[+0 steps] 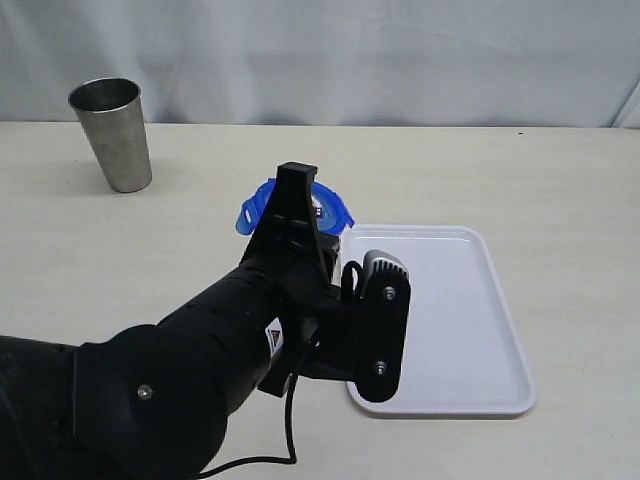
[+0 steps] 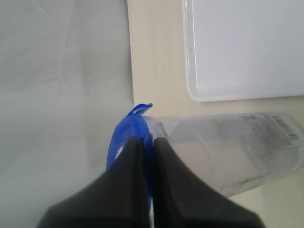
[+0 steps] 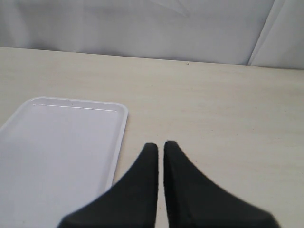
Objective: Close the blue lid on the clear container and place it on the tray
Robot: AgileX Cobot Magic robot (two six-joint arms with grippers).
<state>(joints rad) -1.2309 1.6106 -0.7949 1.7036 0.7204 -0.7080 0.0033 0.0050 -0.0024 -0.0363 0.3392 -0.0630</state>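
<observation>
Left hand [image 2: 146,138]: fingers pressed almost together, pinching the edge of the blue lid [image 2: 121,132] between them
Right hand [image 3: 160,144]: fingers drawn in to a thin slit with nothing between them, held over bare tabletop [image 3: 228,109]
Blue lid: right at the left hand's fingertips, sitting on the mouth of the clear container [image 2: 223,147]; one snap flap juts out just past the fingertips; whether the flaps are locked cannot be told
Clear container: looks upright, reaching from the lid at the left hand's fingertips down toward the tabletop, with a label near its far end; whether the base rests on the tabletop cannot be told; in the exterior view the left arm [image 1: 200,350] hides nearly all of it
Tray [image 2: 190,71]: white, flat on the tabletop just beside the container, a strip of tabletop between them; nothing lies on it; it is also ahead of the right hand and off to one side, apart from its fingertips
Steel tumbler [image 1: 113,133]: upright on the tabletop, well apart from the left hand, near the grey backdrop cloth [image 1: 400,60]
</observation>
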